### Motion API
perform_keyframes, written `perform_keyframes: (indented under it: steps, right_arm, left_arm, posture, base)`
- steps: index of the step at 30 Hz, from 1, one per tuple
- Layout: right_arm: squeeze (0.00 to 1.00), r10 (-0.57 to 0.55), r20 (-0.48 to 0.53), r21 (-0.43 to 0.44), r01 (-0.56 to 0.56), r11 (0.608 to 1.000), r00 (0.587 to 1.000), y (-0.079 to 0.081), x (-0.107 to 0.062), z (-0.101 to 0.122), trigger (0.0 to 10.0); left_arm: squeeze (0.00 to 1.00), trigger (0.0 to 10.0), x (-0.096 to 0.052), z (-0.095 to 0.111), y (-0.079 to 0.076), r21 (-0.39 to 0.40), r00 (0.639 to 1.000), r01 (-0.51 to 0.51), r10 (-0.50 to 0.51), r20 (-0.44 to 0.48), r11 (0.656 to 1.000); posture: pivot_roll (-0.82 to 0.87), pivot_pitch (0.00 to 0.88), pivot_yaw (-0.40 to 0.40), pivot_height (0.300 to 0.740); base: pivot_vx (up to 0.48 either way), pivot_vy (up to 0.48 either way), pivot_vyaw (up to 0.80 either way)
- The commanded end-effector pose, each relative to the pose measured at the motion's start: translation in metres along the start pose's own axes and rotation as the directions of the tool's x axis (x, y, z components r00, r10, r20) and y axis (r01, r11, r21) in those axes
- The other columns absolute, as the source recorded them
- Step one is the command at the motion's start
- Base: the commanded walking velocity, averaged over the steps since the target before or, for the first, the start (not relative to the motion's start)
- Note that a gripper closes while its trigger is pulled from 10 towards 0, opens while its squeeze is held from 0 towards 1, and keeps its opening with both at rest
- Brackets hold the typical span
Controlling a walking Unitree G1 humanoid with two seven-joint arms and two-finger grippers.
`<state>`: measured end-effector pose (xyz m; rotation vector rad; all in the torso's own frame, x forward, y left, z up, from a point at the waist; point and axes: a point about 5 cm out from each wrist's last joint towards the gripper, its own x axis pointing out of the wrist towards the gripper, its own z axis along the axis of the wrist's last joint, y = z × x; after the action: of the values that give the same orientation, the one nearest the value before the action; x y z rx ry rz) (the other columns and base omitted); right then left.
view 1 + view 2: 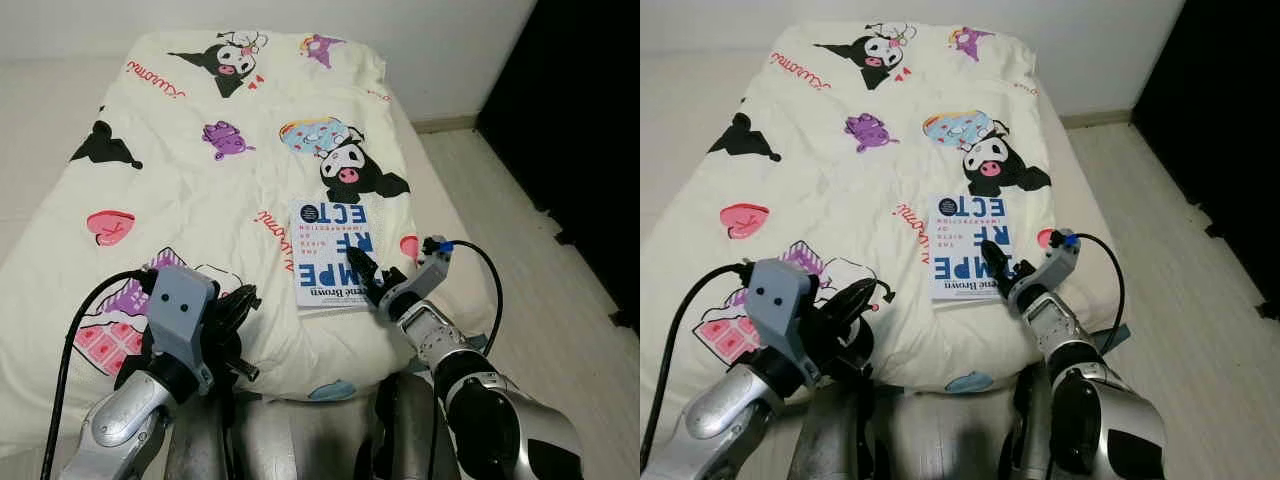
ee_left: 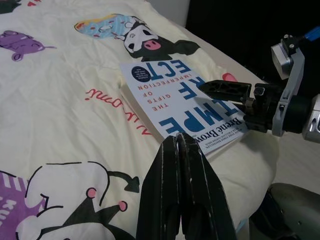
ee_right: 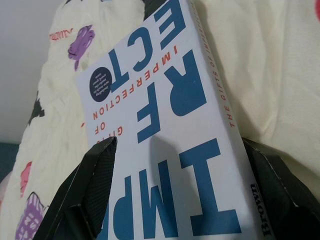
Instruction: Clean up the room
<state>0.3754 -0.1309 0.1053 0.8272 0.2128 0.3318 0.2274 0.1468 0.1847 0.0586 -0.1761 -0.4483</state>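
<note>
Item: paperback book (image 1: 331,254), white cover, lying flat near the bed's (image 1: 150,200) right edge. Likely light, stiff, smooth-faced; best taken across its near corner. Right pincer (image 1: 372,283) spread wide, straddling that corner. Left pincer (image 2: 182,190) closed, empty.

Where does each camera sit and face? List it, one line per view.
Left eye view: on the head, looking down at the bed; both silver arms show, the right claw at the book.
Right eye view: same scene from its stereo twin.
Left wrist view: along the shut left claw toward the book and right claw.
Right wrist view: along the open right claw, fingers astride the book's near corner.
Shared: all four show the book.
</note>
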Motion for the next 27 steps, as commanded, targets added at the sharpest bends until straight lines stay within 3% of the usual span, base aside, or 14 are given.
perform_keyframes:
  steps: [1,2,4,6,10,12,17,24,26,27]
  right_arm:
    - [0.0,0.061,-0.04,0.032,-0.059,0.998,0.997,0.01,0.004,-0.013,8.6]
    - [0.0,0.061,-0.04,0.032,-0.059,0.998,0.997,0.01,0.004,-0.013,8.6]
    - [0.0,0.104,-0.049,0.024,-0.103,0.994,0.993,0.017,0.007,-0.014,9.8]
    - [0.0,0.12,-0.059,0.014,-0.119,0.993,0.991,0.019,0.008,-0.014,10.0]
    - [0.0,0.139,-0.094,-0.017,-0.141,0.99,0.986,0.022,0.008,-0.019,10.0]
    - [0.0,0.089,-0.171,-0.108,-0.108,0.988,0.981,0.019,0.006,-0.032,10.0]
    - [0.0,0.012,-0.197,-0.178,-0.048,0.983,0.98,0.012,0.003,-0.039,10.0]
    - [0.0,0.104,-0.139,-0.101,-0.118,0.988,0.985,0.018,0.006,-0.027,10.0]
    - [0.0,0.143,-0.139,-0.093,-0.157,0.983,0.98,0.022,0.007,-0.025,9.7]
    - [0.0,0.16,-0.139,-0.091,-0.174,0.981,0.977,0.024,0.007,-0.025,8.4]
  left_arm:
    - [0.0,10.0,-0.004,0.003,0.002,0.006,1.0,0.004,-0.004,-0.002,1.0]
    - [0.0,10.0,-0.004,0.003,0.002,0.006,1.0,0.004,-0.004,-0.002,1.0]
    - [0.0,10.0,-0.003,0.004,0.002,0.008,1.0,0.004,-0.004,0.0,1.0]
    - [0.0,10.0,-0.003,0.005,0.003,0.009,1.0,0.004,-0.004,0.0,1.0]
    - [0.0,10.0,-0.003,0.004,0.002,0.009,1.0,0.009,-0.009,0.0,1.0]
    - [0.0,10.0,-0.002,0.003,0.001,0.003,1.0,0.027,-0.027,-0.004,1.0]
    - [0.0,10.0,-0.002,0.002,-0.001,-0.004,0.999,0.042,-0.042,-0.011,0.999]
    - [0.0,10.0,-0.001,0.004,0.001,-0.003,0.999,0.039,-0.039,-0.007,0.999]
    - [0.0,10.0,0.0,0.005,0.001,-0.004,0.999,0.04,-0.04,-0.005,0.999]
    - [0.0,10.0,0.0,0.005,0.001,-0.004,0.999,0.04,-0.04,-0.005,0.999]
  posture:
    - [0.25,0.356,-0.039,0.556]
    - [0.25,0.356,-0.039,0.556]
    - [0.25,0.356,-0.039,0.556]
    - [0.25,0.356,-0.039,0.556]
    - [0.25,0.351,-0.042,0.556]
    - [0.24,0.35,-0.042,0.556]
    - [0.24,0.35,-0.042,0.556]
    - [0.24,0.352,-0.04,0.556]
    - [0.24,0.352,-0.04,0.556]
    - [0.24,0.35,-0.039,0.556]
  base:
    - [0.0,0.0,0.0]
    - [0.0,0.0,0.0]
    - [0.0,0.0,0.0]
    - [0.0,0.0,0.0]
    - [0.0,0.0,0.0]
    - [0.0,0.0,0.0]
    - [0.0,0.0,0.0]
    - [0.0,0.0,0.0]
    - [0.0,0.0,0.0]
    - [0.0,0.0,0.0]
